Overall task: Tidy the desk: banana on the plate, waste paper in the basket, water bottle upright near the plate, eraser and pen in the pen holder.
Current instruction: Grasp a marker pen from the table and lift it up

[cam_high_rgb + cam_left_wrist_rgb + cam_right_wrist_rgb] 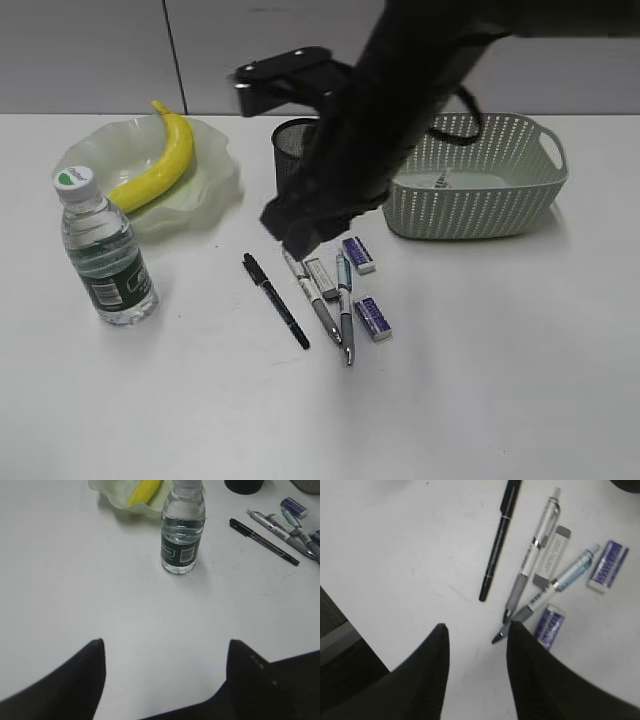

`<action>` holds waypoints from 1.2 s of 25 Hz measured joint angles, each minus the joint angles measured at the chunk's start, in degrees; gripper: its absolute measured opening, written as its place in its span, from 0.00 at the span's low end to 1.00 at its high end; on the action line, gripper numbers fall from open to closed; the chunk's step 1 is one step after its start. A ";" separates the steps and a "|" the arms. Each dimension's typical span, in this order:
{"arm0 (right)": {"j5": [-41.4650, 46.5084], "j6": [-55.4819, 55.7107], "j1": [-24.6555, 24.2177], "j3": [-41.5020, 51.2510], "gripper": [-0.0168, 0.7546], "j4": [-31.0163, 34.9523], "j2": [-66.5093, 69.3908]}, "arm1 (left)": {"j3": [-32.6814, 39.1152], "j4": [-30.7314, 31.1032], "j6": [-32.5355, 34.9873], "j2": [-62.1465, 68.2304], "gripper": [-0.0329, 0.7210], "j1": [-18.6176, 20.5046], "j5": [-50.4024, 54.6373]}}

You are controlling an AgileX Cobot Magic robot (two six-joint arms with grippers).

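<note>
The banana (pixel 160 165) lies on the plate (pixel 205 190) at the back left. The water bottle (pixel 103 255) stands upright in front of the plate and also shows in the left wrist view (pixel 183 527). The pen holder (pixel 290 140) stands behind my right arm. A black pen (pixel 499 540), two grey pens (pixel 535 555) and three erasers (pixel 606 565) lie on the desk (pixel 480 380). My right gripper (pixel 477 627) is open and empty above the pens. My left gripper (pixel 166 642) is open and empty over bare desk. A small whitish scrap (pixel 443 179) lies in the basket (pixel 500 205).
The right arm hangs over the middle of the desk and hides part of the pen holder. The basket stands at the back right. A desk edge and dark floor show at the left of the right wrist view (pixel 335 630).
</note>
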 joint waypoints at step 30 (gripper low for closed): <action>6.46 9.93 2.02 -26.57 0.39 -5.15 33.70 | 0.00 0.00 0.00 0.00 0.79 0.00 -0.10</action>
